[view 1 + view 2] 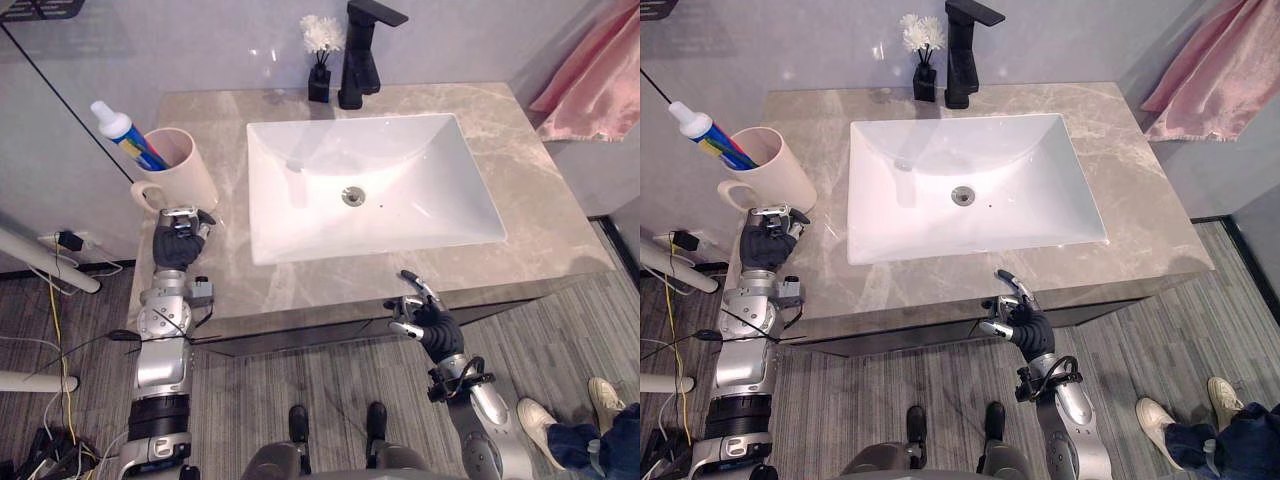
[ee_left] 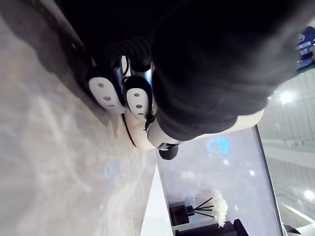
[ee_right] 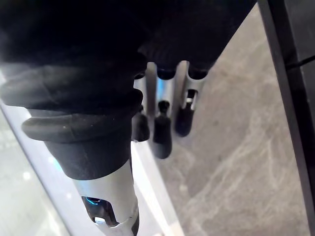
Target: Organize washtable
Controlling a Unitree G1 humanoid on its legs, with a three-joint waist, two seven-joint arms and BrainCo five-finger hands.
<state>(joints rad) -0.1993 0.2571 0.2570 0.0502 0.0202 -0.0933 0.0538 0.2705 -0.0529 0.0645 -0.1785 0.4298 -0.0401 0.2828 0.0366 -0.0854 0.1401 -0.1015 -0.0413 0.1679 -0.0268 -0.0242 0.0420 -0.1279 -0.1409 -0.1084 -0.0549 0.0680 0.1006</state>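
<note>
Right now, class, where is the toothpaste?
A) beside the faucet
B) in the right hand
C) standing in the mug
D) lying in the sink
C: the toothpaste sticks up out of the mug, which stands on the counter left of the sink.

- Toothpaste: lower end hidden inside the mug.
- Towel: cut off by the upper right edges.
- Person: cut off at the lower right corner, above the shoes and a trouser leg.
</note>
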